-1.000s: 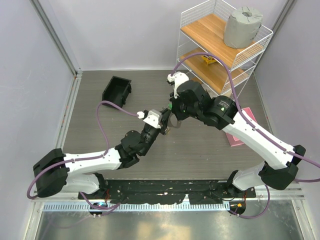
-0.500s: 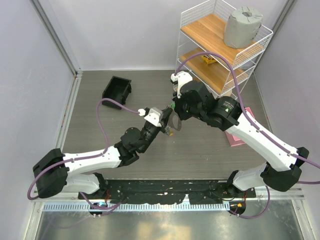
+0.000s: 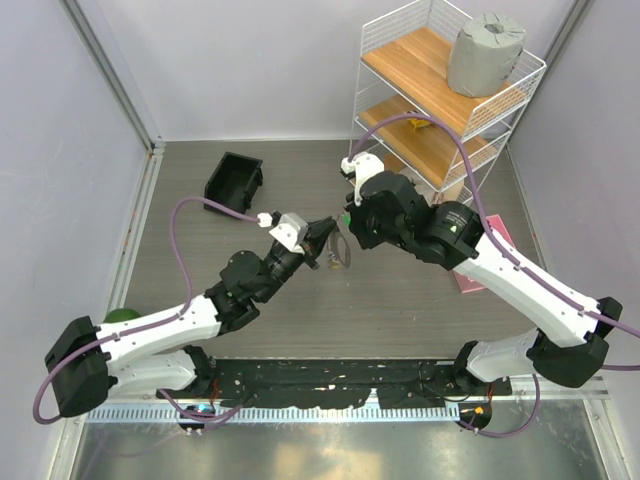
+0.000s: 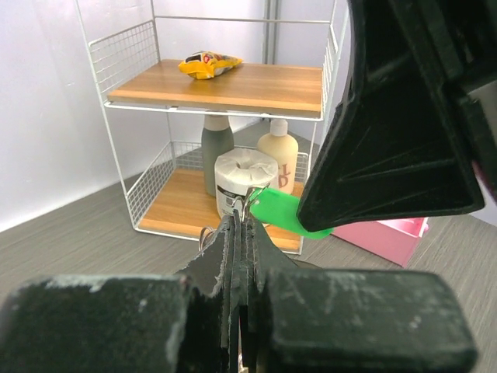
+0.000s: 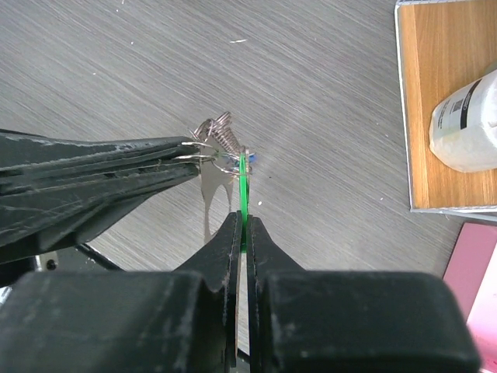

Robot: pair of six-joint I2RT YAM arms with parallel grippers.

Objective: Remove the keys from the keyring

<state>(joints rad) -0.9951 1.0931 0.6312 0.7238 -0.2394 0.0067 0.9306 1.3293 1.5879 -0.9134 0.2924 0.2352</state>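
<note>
The left claw (image 4: pixel 239 227) is clenched on the thin grey wire keyring (image 5: pixel 208 149). The right claw (image 5: pixel 241 224) is pinching the flat green key (image 5: pixel 242 183) on it, above the middle of the bench (image 3: pixel 400 300).

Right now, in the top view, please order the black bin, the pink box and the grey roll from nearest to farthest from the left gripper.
1. black bin, back left of the left gripper, on the table.
2. pink box, on the table at the right.
3. grey roll, on the top shelf, far back right.
</note>
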